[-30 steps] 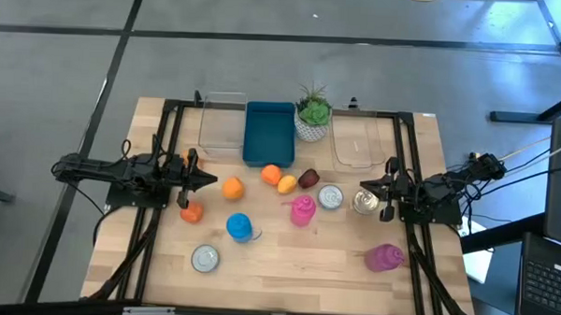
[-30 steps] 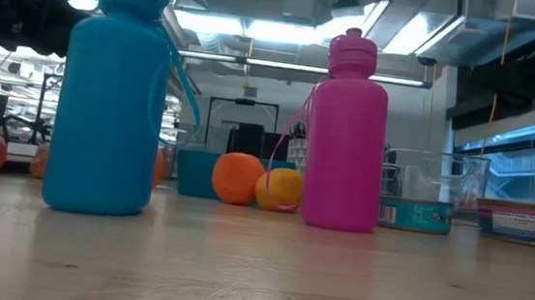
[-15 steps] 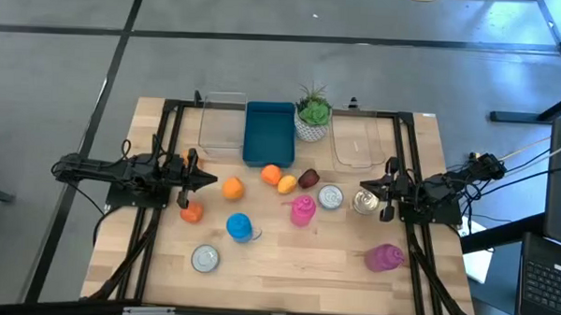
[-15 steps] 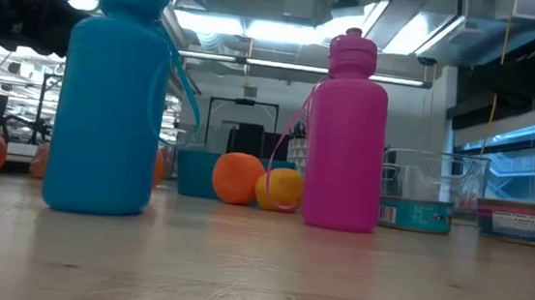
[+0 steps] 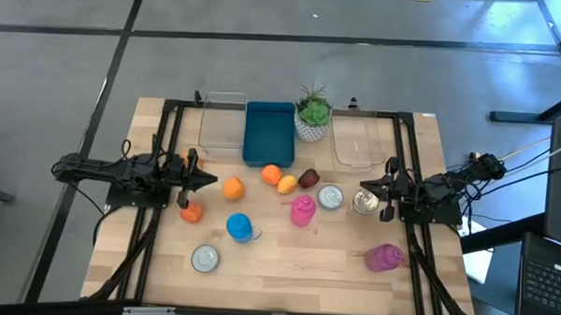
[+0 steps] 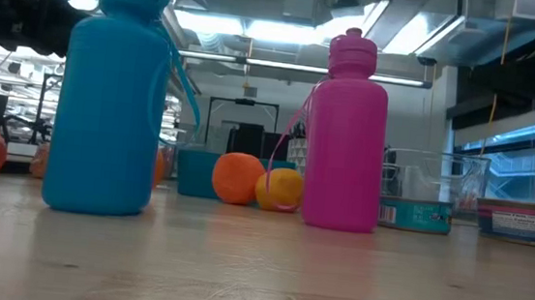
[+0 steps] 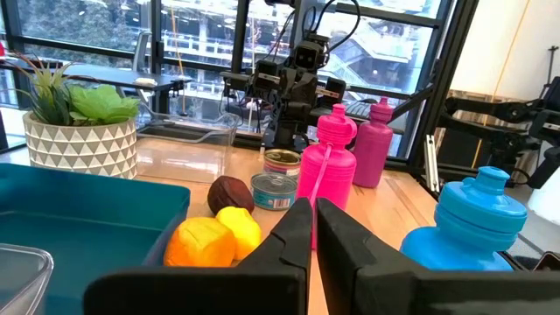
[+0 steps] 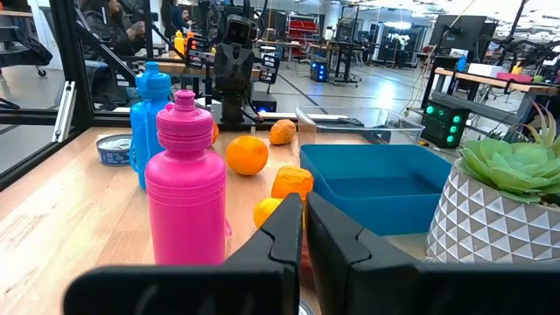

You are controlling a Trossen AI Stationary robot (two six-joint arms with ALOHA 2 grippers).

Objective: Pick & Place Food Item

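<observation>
Fingers pressed together, nothing between them: that is the left gripper (image 5: pixel 208 179), held level well above the left side of the wooden table (image 5: pixel 295 266), its dark tapered tips aimed toward the middle. The right gripper (image 5: pixel 364 190) mirrors it from the right side, also closed and empty, tips just beside an upright metal can (image 5: pixel 365 203). Just ahead of the left tips sits an orange (image 5: pixel 233 187), round and dimpled, with a redder fruit (image 5: pixel 192 211) near it on the table's front side. Further in, a second orange (image 5: pixel 270 175) rests against the front edge of the deep blue plastic bin (image 5: pixel 268 132), with a smaller yellow fruit (image 5: pixel 287 184) touching it and a dark, plum-like one (image 5: pixel 308 178) just beyond. These are all roundish, so no long axis is clear. Two clear plastic tubs flank the bin, and a small succulent in a white patterned pot (image 5: pixel 312 114) stands between the bin and the right tub. A blue bottle (image 5: pixel 240 227) and a pink bottle (image 5: pixel 302 211) stand upright mid-table; another pink bottle (image 5: pixel 384 257) stands upright near the front right. Two flat tins (image 5: pixel 331 197) (image 5: pixel 205 258) show shiny round lids.
</observation>
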